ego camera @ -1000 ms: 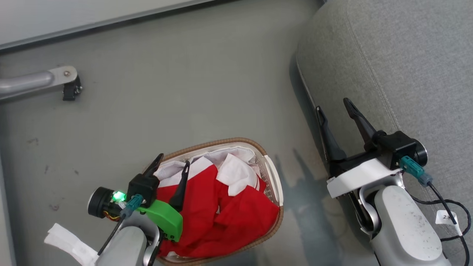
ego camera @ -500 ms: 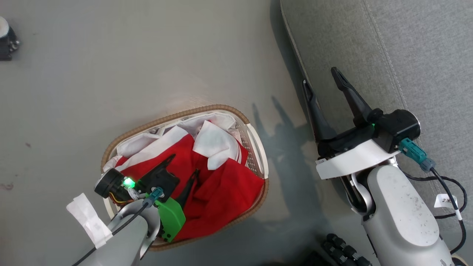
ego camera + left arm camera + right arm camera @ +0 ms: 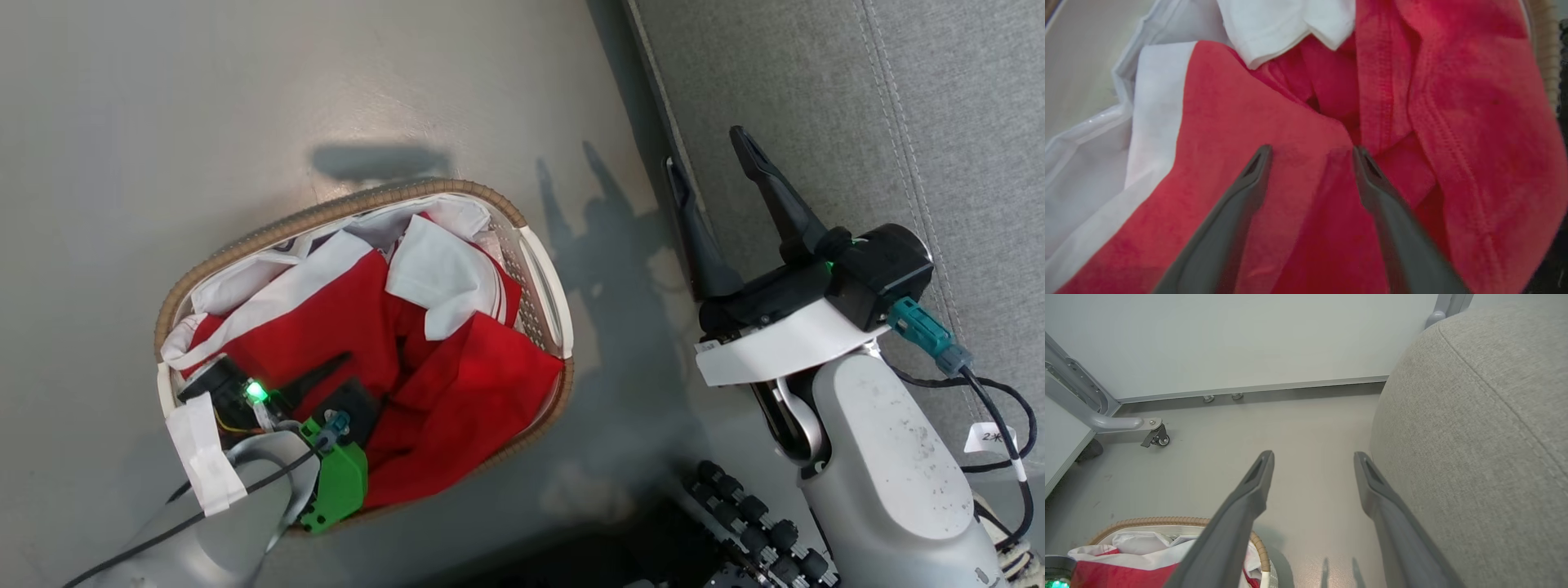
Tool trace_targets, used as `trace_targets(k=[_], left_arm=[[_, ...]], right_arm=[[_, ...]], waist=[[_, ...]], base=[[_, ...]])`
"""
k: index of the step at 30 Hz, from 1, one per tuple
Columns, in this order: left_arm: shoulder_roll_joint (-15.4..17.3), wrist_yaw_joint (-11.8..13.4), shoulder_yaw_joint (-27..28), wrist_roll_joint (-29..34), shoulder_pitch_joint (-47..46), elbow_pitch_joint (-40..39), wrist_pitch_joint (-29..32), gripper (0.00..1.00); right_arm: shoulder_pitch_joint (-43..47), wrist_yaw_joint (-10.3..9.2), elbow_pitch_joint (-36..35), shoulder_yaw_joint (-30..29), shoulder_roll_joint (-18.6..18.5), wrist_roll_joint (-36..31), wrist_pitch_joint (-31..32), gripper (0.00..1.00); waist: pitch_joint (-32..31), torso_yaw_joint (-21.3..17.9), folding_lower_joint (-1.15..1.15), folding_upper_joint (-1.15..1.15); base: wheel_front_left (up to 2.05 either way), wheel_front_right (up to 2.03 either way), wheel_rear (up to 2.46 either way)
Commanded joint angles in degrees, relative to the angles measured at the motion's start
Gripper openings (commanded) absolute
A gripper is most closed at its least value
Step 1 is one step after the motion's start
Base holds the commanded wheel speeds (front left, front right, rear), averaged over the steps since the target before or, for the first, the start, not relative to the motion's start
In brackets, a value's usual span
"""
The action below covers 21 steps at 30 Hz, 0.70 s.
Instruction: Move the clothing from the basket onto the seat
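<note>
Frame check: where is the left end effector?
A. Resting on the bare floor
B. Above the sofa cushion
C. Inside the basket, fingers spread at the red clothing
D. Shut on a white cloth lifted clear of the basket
C: the left wrist view shows the left end effector with its fingers spread apart at the red clothing, and the head view places it within the basket.

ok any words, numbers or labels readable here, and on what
"2", then a character too blurred to read: on the small white tag hanging beside the right arm.
Tiny label at the edge of that arm's white bracket: too small to read.
Nothing else is legible.
</note>
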Motion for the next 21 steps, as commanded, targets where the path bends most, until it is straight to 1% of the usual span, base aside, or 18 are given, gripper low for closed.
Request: trace_targets(k=[1, 6, 9, 14, 15, 16, 17, 21], left_arm=[[0.54, -0.19, -0.23, 0.64, -1.86, 0.78, 0.03, 1.00], [0.21, 1.11, -1.14, 2.53, -4.43, 6.04, 0.04, 1.00], [-0.84, 1.75, -1.15, 2.56, -6.01, 9.76, 0.04, 1.00], [-2.06, 1.33, -1.55, 2.09, -7.46, 13.73, 0.04, 0.99], [-2.30, 1.16, -1.57, 1.84, -7.54, 14.30, 0.03, 0.44], [-2.47, 1.03, -1.58, 1.68, -7.64, 14.59, 0.04, 0.02], [-2.64, 0.91, -1.50, 1.43, -7.64, 14.99, 0.04, 0.00], [-3.30, 0.70, -0.81, -0.27, -6.32, 15.33, 0.03, 0.00]], right_arm=[[-0.62, -0.04, -0.26, -0.20, -0.08, 0.27, -0.27, 1.00], [-0.88, -0.04, -0.38, 0.17, -0.09, 0.76, -0.27, 1.00], [-1.01, -0.04, -0.44, 0.53, -0.09, 1.24, -0.27, 1.00], [-1.18, -0.04, -0.41, 1.07, -0.10, 1.85, -0.27, 1.00], [-1.26, -0.04, -0.37, 1.15, -0.10, 2.03, -0.27, 1.00], [-1.31, -0.04, -0.35, 1.17, -0.10, 2.18, -0.27, 1.00], [-1.36, -0.04, -0.25, 1.21, -0.09, 2.37, -0.27, 1.00], [-1.23, -0.04, 0.19, 1.25, -0.10, 2.81, -0.27, 1.00]], waist=[[1.67, -0.32, -0.01, 0.00], [2.94, -0.42, -0.01, 0.00], [3.39, -0.62, -0.01, 0.00], [3.74, -1.15, -0.01, 0.00], [3.73, -1.28, -0.01, 0.00], [3.67, -1.37, -0.01, 0.00], [3.54, -1.48, -0.01, 0.00], [2.20, -1.72, -0.01, 0.00]], base=[[0.00, 0.00, 0.00], [0.00, 0.00, 0.00], [0.00, 0.00, 0.00], [0.00, 0.00, 0.00], [0.00, 0.00, 0.00], [0.00, 0.00, 0.00], [0.00, 0.00, 0.00], [0.00, 0.00, 0.00]])
